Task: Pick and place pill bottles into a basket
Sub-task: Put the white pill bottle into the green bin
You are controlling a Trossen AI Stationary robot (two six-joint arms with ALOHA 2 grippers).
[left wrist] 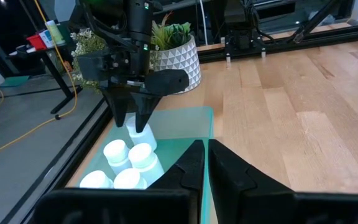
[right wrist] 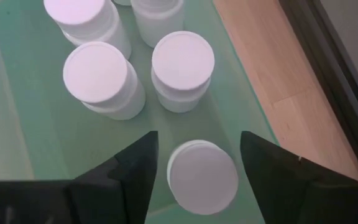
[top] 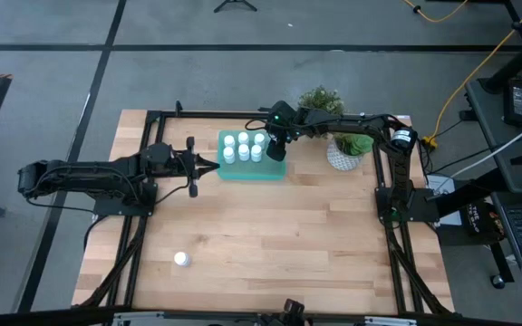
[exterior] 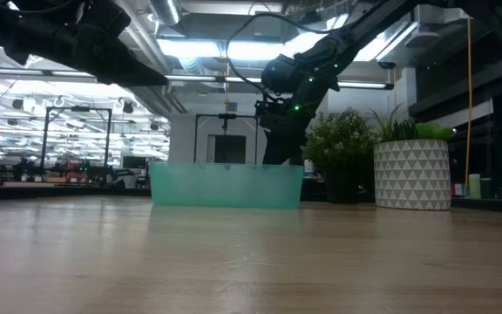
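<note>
A: Right gripper down inside the shallow translucent teal-green plastic basket, dark fingers spread apart on either side of a small white capped pill bottle, gaps showing on both sides, so judged about to be gripped and standing on the basket floor

B: Elsewhere in the basket, more white pill bottles upright, clustered just beside that one. One last white bottle alone on the wooden table, well apart from the basket, near the front left

A: Left gripper hovering just beside the basket's left wall, fingers pressed together, holding nothing

B: Risks from here: closing at a slant, clipping the bottle's cap with a finger, tipping it into its close neighbours. Or catching the basket wall on the way up and dragging the whole basket toward the white patterned plant pot nearby

A: Also the two arms crowding at the basket, if both move at once
</note>
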